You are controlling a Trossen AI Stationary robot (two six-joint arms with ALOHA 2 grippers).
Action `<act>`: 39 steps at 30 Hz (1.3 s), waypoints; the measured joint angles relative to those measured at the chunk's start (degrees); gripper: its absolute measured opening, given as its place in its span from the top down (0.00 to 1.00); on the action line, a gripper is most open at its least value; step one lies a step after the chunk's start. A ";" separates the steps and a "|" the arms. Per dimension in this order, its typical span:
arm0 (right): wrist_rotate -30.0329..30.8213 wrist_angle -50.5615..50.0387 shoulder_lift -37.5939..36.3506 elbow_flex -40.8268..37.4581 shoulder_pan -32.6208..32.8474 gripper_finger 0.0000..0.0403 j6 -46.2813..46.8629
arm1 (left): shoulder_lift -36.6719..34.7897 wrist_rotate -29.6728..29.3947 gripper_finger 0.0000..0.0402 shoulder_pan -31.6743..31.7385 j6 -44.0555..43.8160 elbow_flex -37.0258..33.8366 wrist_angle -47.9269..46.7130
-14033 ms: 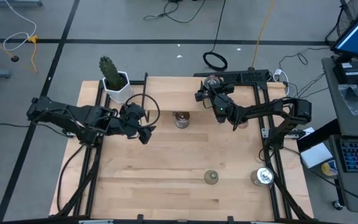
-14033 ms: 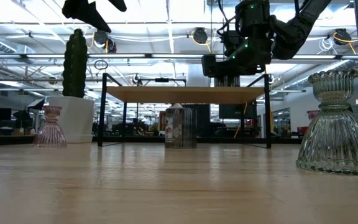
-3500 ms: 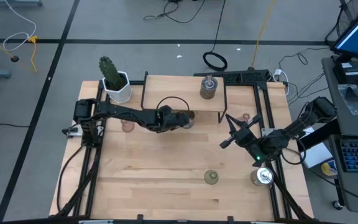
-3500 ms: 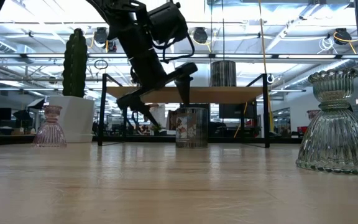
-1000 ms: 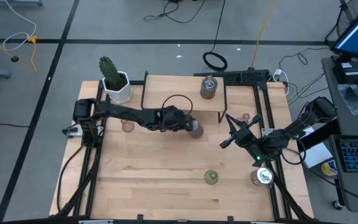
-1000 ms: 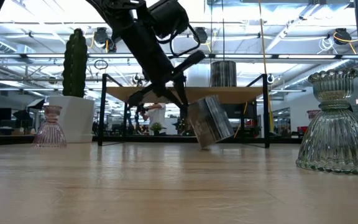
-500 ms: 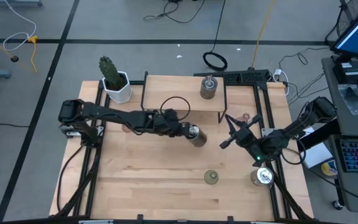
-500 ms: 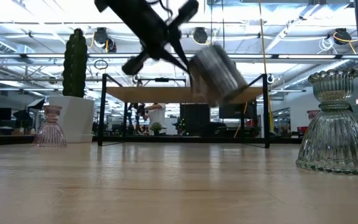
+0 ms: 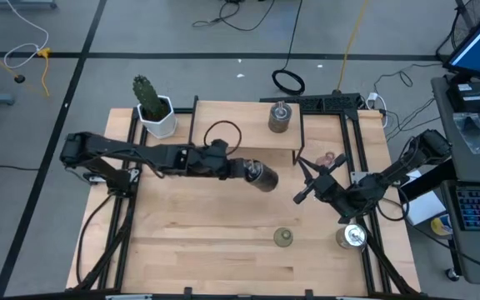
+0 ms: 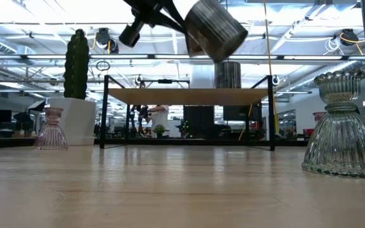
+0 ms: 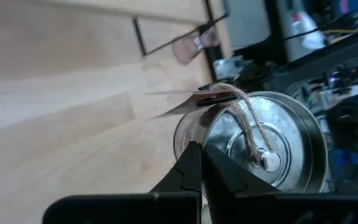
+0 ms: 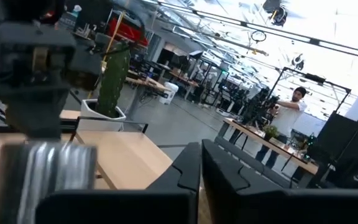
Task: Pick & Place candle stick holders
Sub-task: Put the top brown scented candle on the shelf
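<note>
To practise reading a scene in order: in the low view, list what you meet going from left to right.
Pinkish glass holder → white-potted cactus → silvery metal holder held aloft by the left gripper → clear ribbed glass holder.

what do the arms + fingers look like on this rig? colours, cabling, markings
Both arms are matte black, built of slim jointed links. The left arm carries a thin black cable looped above its wrist. The right arm looks the same, with no cable loop visible. The fingers are black, flat and angular, tapering to narrow tips. No readable markings or labels show on either arm.
</note>
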 joint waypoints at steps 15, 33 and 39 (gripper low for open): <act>-10.21 -12.04 0.02 2.51 -1.23 0.61 4.73 | -3.97 -4.15 1.00 2.74 8.14 4.12 -0.71; -11.94 -41.13 0.00 15.65 -7.22 0.22 10.81 | -3.73 -8.52 1.00 3.93 13.97 14.08 -12.72; -18.07 -57.26 0.00 21.32 -9.60 0.22 23.29 | -3.73 -8.88 1.00 3.93 14.46 14.08 -12.54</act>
